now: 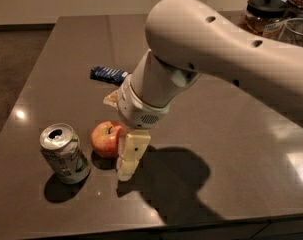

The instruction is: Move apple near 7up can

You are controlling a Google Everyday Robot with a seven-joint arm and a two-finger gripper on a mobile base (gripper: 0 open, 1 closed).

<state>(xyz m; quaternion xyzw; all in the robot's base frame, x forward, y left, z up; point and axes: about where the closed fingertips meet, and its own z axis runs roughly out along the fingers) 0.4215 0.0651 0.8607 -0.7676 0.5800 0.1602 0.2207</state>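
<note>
On table (66,44), one apple (105,139), one 7up can (63,154), hand (120,135) at apple

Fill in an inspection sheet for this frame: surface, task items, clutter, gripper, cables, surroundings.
Surface: dark glossy table, with light reflections.
Job's things: apple on the table just right of the 7up can, with a small gap between them; the can stands with its opened top up.
Clutter: flat blue packet further back on the table.
Grippers: gripper lowered to the table at the apple's right side, against the apple.
Cables: nothing seen.
Surroundings: dark-lidded glass jar and another glass container at the far right corner; floor beyond the left edge.
</note>
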